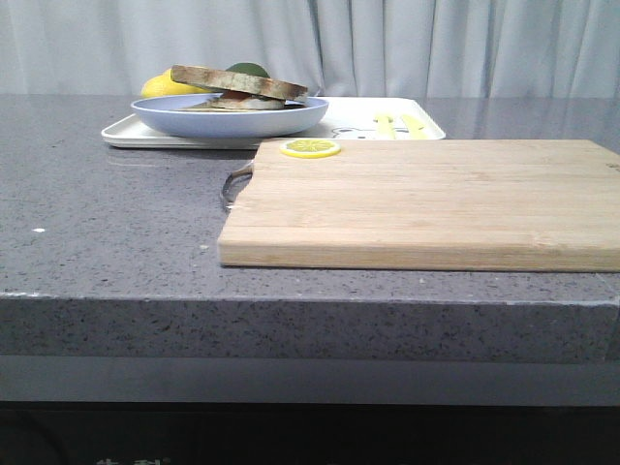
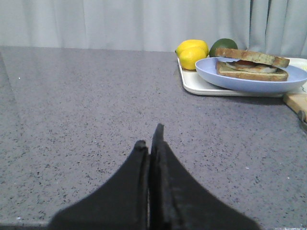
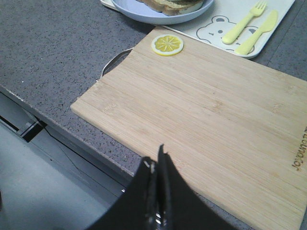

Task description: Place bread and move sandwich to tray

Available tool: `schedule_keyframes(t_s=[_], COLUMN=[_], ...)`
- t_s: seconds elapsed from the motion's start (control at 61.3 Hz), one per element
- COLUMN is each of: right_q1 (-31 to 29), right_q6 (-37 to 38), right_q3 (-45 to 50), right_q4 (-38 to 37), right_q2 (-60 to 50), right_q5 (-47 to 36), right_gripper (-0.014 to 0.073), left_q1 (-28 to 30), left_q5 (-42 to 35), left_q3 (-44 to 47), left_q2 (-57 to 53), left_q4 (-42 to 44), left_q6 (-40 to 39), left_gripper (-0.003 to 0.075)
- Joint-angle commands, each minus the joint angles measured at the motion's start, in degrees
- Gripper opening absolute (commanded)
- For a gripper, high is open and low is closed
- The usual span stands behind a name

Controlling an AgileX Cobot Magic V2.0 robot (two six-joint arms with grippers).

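Sandwich [image 2: 252, 66] sits on blue plate [image 1: 230, 115], plate rests on tray [image 1: 387, 125]. Bread [image 2: 251, 56] lies on top as upper slice. Lemon slice [image 3: 167, 44] at corner of cutting board [image 1: 426, 203]. Left gripper [image 2: 149, 143] over bare counter [image 2: 86, 110], fingers pressed together, empty. Right gripper [image 3: 157, 165] above board edge, fingers together, empty.

We see only our two grippers: the left gripper [image 2: 152, 139] has matte black fingers that broaden from narrow tips, and the right gripper [image 3: 158, 160] looks alike, black and tapered, with small pale scuffs near one tip
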Motion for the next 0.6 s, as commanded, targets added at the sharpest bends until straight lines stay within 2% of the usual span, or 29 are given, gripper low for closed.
schedule_keyframes(t_s=[0.0, 0.196, 0.587], right_q1=[-0.3, -0.3, -0.3], right_q6=[-0.45, -0.45, -0.45], right_q3=[-1.35, -1.35, -1.35], right_q4=[-0.19, -0.19, -0.19], right_q2=[-0.06, -0.06, -0.06], right_q5=[-3.87, -3.78, -3.84], right_gripper=[-0.0116, -0.0116, -0.0116], left_q1=[0.1, 0.1, 0.1], left_q5=[-9.28, -19.58, -18.36], left_q3=[0.91, 7.03, 6.91], left_q2=[-1.17, -1.5, -1.5], left_q4=[-0.31, -0.77, -1.02], left_q6=[-0.68, -1.0, -1.0], left_gripper=[-0.002, -0.002, -0.002])
